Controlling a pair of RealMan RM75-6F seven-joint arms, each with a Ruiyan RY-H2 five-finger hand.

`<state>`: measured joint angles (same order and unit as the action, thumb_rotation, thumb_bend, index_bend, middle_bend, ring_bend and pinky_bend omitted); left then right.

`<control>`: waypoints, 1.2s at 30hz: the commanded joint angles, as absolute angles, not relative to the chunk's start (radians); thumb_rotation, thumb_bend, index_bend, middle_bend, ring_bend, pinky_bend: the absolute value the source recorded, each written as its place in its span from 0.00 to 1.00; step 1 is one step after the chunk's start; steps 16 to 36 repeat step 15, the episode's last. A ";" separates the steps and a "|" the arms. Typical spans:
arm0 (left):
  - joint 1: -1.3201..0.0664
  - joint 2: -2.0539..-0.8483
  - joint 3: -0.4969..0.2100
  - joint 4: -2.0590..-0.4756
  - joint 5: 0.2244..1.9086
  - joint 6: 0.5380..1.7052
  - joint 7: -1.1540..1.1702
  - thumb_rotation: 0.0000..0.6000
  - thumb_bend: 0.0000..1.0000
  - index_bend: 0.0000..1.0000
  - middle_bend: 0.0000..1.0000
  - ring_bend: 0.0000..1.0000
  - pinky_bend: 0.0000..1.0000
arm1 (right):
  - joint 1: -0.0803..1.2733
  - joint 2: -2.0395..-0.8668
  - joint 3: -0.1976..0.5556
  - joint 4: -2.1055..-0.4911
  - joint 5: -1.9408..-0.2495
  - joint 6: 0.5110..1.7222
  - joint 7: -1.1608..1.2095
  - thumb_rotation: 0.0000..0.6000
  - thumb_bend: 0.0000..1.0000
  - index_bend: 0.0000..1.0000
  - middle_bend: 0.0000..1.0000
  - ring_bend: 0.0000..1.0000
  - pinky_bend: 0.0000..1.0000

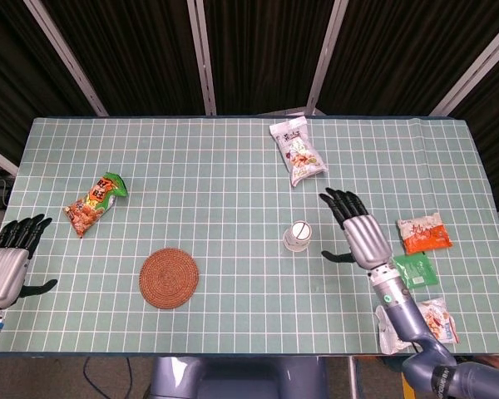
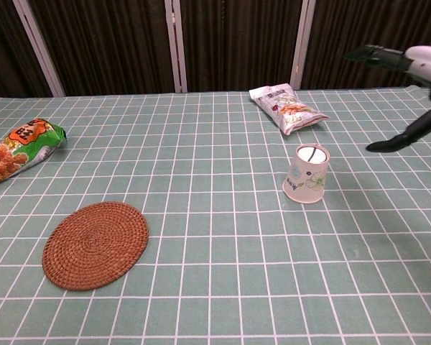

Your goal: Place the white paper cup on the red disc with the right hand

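Note:
The white paper cup [image 1: 298,235] [image 2: 307,175] stands by itself on the table, wide end down, right of centre. The reddish-brown woven disc [image 1: 169,277] [image 2: 95,244] lies flat near the front left, well apart from the cup. My right hand [image 1: 358,233] [image 2: 425,57] hovers to the right of the cup with its fingers spread, holding nothing and clear of the cup. At the table's left edge, my left hand [image 1: 8,262] is open and holds nothing; only the head view shows it.
A green and orange snack bag [image 1: 94,204] [image 2: 18,152] lies at the left. A white snack bag [image 1: 297,152] [image 2: 287,106] lies behind the cup. An orange packet [image 1: 423,233], a green packet [image 1: 414,270] and another bag [image 1: 420,324] sit at the right.

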<state>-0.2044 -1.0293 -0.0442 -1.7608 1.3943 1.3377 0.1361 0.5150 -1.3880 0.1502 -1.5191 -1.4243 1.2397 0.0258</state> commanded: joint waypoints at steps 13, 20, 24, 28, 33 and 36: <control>-0.152 -1.074 -0.038 -1.725 1.501 1.483 0.143 1.00 0.00 0.00 0.00 0.00 0.00 | 0.270 -1.192 0.034 -1.511 -1.505 1.499 -0.024 1.00 0.00 0.00 0.00 0.00 0.00; -0.147 -1.072 -0.035 -1.726 1.508 1.489 0.139 1.00 0.00 0.00 0.00 0.00 0.00 | 0.255 -1.187 0.029 -1.509 -1.505 1.509 -0.014 1.00 0.00 0.00 0.00 0.00 0.00; -0.147 -1.072 -0.035 -1.726 1.508 1.489 0.139 1.00 0.00 0.00 0.00 0.00 0.00 | 0.255 -1.187 0.029 -1.509 -1.505 1.509 -0.014 1.00 0.00 0.00 0.00 0.00 0.00; -0.147 -1.072 -0.035 -1.726 1.508 1.489 0.139 1.00 0.00 0.00 0.00 0.00 0.00 | 0.255 -1.187 0.029 -1.509 -1.505 1.509 -0.014 1.00 0.00 0.00 0.00 0.00 0.00; -0.147 -1.072 -0.035 -1.726 1.508 1.489 0.139 1.00 0.00 0.00 0.00 0.00 0.00 | 0.255 -1.187 0.029 -1.509 -1.505 1.509 -0.014 1.00 0.00 0.00 0.00 0.00 0.00; -0.147 -1.072 -0.035 -1.726 1.508 1.489 0.139 1.00 0.00 0.00 0.00 0.00 0.00 | 0.255 -1.187 0.029 -1.509 -1.505 1.509 -0.014 1.00 0.00 0.00 0.00 0.00 0.00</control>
